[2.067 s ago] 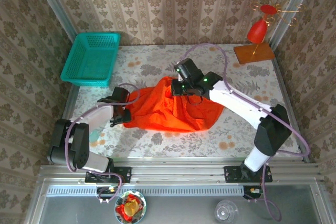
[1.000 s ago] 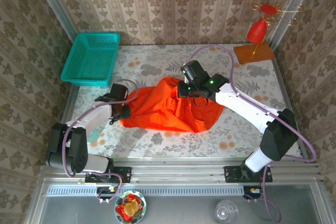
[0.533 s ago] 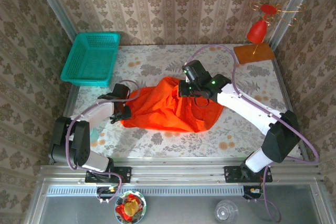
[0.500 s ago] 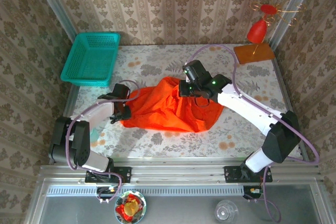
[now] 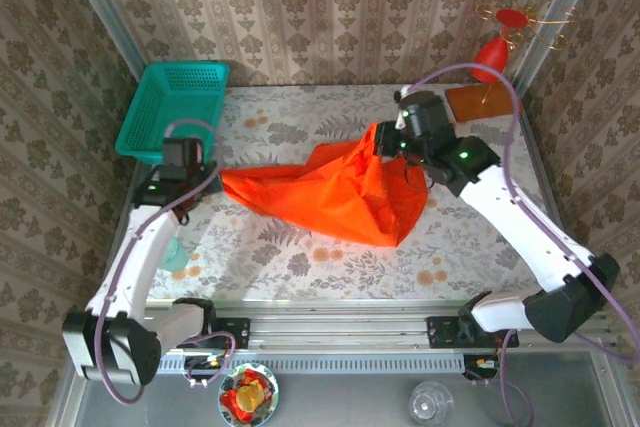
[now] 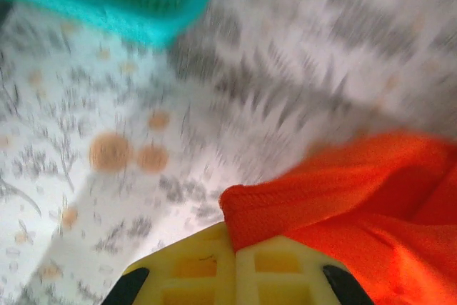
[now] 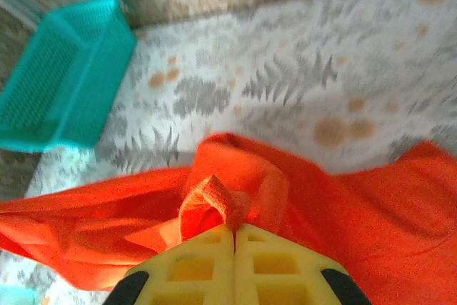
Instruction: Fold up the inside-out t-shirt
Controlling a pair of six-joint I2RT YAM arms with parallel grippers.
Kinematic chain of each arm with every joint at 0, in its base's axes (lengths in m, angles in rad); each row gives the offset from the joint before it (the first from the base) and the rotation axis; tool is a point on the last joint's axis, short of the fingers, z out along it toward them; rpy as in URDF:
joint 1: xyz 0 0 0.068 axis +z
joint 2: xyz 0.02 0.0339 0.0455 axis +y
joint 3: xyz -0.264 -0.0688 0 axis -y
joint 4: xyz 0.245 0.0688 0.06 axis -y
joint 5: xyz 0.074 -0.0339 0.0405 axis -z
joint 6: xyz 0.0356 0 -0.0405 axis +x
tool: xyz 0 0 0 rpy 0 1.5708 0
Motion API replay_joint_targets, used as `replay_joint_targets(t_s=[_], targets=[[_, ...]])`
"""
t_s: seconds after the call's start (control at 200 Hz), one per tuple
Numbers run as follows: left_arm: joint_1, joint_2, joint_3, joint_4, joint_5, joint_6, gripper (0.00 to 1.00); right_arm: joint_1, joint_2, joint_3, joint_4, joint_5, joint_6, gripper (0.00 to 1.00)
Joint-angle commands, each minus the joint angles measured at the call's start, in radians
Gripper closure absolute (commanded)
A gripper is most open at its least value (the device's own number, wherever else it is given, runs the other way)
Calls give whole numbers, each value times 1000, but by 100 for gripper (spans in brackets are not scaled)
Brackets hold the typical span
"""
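The left end effector (image 5: 212, 177), its yellow fingers (image 6: 193, 266) pressed together, pinches one corner of the orange inside-out t-shirt (image 5: 340, 192) near the teal basket (image 5: 175, 107). The right end effector (image 5: 384, 143), likewise closed, grips a bunched fold of cloth short of the garment's right end. The shirt spans between the two over the middle of the floral-print bench (image 5: 290, 122), its lower edge drooping toward the near side. A red ornament (image 5: 492, 55) stands at the far right corner.
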Motion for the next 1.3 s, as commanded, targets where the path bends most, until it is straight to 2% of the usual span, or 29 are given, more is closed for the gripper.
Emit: replay_joint_targets(t_s=[0.0,0.145,0.27,0.38,0.495,0.645,0.755,0.855,1.175,1.29], targets=[[83,-35,149,6,191,16,100,-48,-69,108,-24,60,-67,100],[181,-45,304,98,398,-30,100,-122,-147,200,-58,125,-118,100],[191,-77,319,140,389,-67,100,-153,-249,173,-60,188,-116,100],[191,-103,213,159,401,-89,100,-156,-326,47,-90,195,-63,100],[183,-84,28,159,491,-97,100,-158,-356,-165,-131,139,24,100],[136,42,-230,254,581,-92,100,-168,-257,-428,-131,19,85,99],[99,182,-310,311,580,-74,100,-166,-119,-503,-135,-4,85,81],[88,255,-334,356,563,-63,100,-148,-83,-532,-132,-1,79,73],[88,262,-287,321,537,-30,100,27,-134,-524,-177,-13,76,63],[88,253,-281,314,534,-30,100,71,-90,-557,-109,-141,66,63]])
